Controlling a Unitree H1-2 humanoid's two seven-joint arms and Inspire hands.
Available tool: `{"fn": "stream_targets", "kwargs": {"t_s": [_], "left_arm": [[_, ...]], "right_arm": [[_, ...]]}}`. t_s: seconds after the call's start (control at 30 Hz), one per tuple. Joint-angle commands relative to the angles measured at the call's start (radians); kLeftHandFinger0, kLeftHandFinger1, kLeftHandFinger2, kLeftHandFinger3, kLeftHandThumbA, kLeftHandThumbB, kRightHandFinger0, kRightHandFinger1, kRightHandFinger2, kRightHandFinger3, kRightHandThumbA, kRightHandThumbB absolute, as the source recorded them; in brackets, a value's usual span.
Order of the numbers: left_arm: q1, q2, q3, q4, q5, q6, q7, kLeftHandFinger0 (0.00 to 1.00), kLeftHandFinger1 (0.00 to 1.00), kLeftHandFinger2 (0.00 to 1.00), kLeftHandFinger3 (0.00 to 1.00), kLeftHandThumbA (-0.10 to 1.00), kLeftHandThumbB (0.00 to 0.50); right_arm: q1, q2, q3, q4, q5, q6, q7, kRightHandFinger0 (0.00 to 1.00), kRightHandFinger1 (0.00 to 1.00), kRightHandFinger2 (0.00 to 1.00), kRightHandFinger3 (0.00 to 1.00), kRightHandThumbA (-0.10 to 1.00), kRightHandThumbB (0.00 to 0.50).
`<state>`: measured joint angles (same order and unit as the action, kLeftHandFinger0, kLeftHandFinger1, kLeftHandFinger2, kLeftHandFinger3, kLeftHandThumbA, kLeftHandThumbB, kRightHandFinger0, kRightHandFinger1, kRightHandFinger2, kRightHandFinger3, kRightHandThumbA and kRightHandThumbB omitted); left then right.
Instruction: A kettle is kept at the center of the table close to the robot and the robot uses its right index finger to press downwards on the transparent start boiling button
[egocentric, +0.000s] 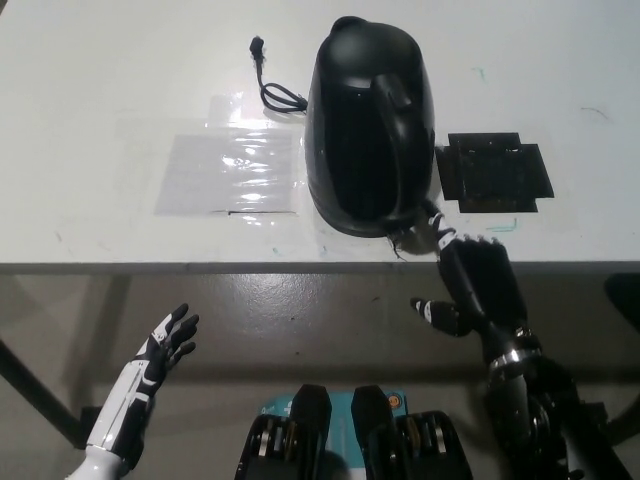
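Head view: black right hand (478, 283) reached for the base of the kettle (370, 125), near the table (90, 80) edge.
One finger pointed at the switch (424, 230) under the handle, the rest curled on nothing; whether the tip touched it was unclear. The white left hand (166, 343) rested low at the near left, fingers spread, empty. A cord (270, 85) lay at the far left of the kettle, a dark mat (497, 171) at its right. The rigid kettle would likely slide if pushed sideways, so the press belonged straight down on the switch.
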<state>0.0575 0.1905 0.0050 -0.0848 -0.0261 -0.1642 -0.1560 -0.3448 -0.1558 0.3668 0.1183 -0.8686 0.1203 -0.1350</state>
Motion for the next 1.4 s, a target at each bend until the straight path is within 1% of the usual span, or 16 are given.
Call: {"fn": "stream_targets", "kwargs": {"t_s": [0.0,0.13,0.27,0.43,0.47,0.6,0.67,0.7,0.77,0.83,1.0,1.07,1.1,1.2,1.23,1.37], "left_arm": [[-0.008,0.016,-0.002,-0.03,0.001,-0.019,-0.01,1.0,1.0,1.0,1.0,1.0,0.343],[-0.01,0.017,-0.002,-0.024,0.001,-0.027,-0.01,1.0,1.0,1.0,1.0,1.0,0.342],[-0.011,0.017,-0.002,-0.028,0.004,-0.019,-0.009,1.0,1.0,1.0,1.0,1.0,0.35],[-0.012,0.019,-0.003,-0.025,0.005,-0.026,-0.01,1.0,1.0,1.0,1.0,1.0,0.329],[-0.013,0.018,-0.002,-0.029,0.002,-0.02,-0.01,1.0,1.0,1.0,1.0,1.0,0.331],[-0.014,0.019,-0.002,-0.034,0.004,-0.012,-0.009,1.0,1.0,1.0,1.0,1.0,0.344],[-0.013,0.021,-0.002,-0.032,0.013,-0.013,-0.007,1.0,1.0,1.0,1.0,1.0,0.346],[-0.013,0.022,-0.001,-0.028,0.013,-0.026,-0.007,1.0,1.0,1.0,1.0,1.0,0.337],[-0.013,0.021,-0.001,-0.03,0.016,-0.023,-0.005,1.0,1.0,1.0,1.0,1.0,0.34],[-0.014,0.018,0.001,-0.029,0.003,-0.019,-0.007,1.0,1.0,1.0,1.0,1.0,0.35],[-0.013,0.022,-0.002,-0.031,0.016,-0.021,-0.005,1.0,1.0,1.0,1.0,1.0,0.345],[-0.013,0.021,-0.001,-0.031,0.014,-0.022,-0.006,1.0,1.0,1.0,1.0,1.0,0.342],[-0.014,0.022,-0.002,-0.031,0.011,-0.019,-0.008,1.0,1.0,1.0,1.0,1.0,0.351],[-0.017,0.018,-0.001,-0.032,0.012,-0.011,-0.005,1.0,1.0,1.0,1.0,1.0,0.354],[-0.017,0.018,-0.002,-0.031,0.013,-0.018,-0.005,1.0,1.0,1.0,1.0,1.0,0.343],[-0.018,0.021,-0.002,-0.033,0.004,-0.014,-0.011,1.0,1.0,1.0,1.0,1.0,0.337]], "right_arm": [[0.026,0.002,0.025,-0.024,-0.023,0.006,0.016,0.0,0.0,0.0,1.0,0.97,0.148],[0.045,-0.003,0.037,-0.035,-0.031,0.004,0.02,0.0,0.0,0.0,1.0,0.93,0.137],[0.061,-0.004,0.052,-0.053,-0.042,0.017,0.042,0.0,0.0,0.01,1.0,0.92,0.147],[0.063,0.0,0.063,-0.057,-0.044,0.03,0.07,0.0,0.0,0.0,1.0,0.94,0.151],[0.061,0.002,0.064,-0.054,-0.041,0.028,0.069,0.0,0.0,0.0,1.0,0.94,0.156],[0.047,0.003,0.068,-0.048,-0.055,0.026,0.061,0.0,0.0,0.0,1.0,1.0,0.166],[0.042,0.004,0.067,-0.049,-0.056,0.025,0.061,0.0,0.0,0.0,1.0,1.0,0.171],[0.035,0.005,0.066,-0.05,-0.056,0.024,0.062,0.0,0.0,0.0,1.0,1.0,0.168],[0.03,0.006,0.063,-0.052,-0.053,0.018,0.059,0.0,0.0,0.0,1.0,1.0,0.151],[0.021,0.005,0.06,-0.049,-0.053,0.014,0.056,0.0,0.0,0.0,1.0,1.0,0.152],[0.004,0.004,0.056,-0.037,-0.051,0.013,0.056,0.0,0.0,0.0,1.0,1.0,0.145],[-0.004,0.005,0.054,-0.032,-0.05,0.018,0.059,0.0,0.0,0.0,1.0,0.99,0.133],[-0.008,0.004,0.054,-0.027,-0.049,0.018,0.059,0.0,0.0,0.0,1.0,0.98,0.133],[-0.024,0.002,0.05,-0.004,-0.044,0.015,0.053,0.0,0.0,0.0,1.0,0.95,0.132],[-0.029,0.002,0.05,0.002,-0.043,0.019,0.058,0.0,0.0,0.0,1.0,0.95,0.13],[-0.048,0.005,0.048,0.043,-0.042,0.018,0.043,0.0,0.0,0.0,1.0,0.95,0.141]]}}
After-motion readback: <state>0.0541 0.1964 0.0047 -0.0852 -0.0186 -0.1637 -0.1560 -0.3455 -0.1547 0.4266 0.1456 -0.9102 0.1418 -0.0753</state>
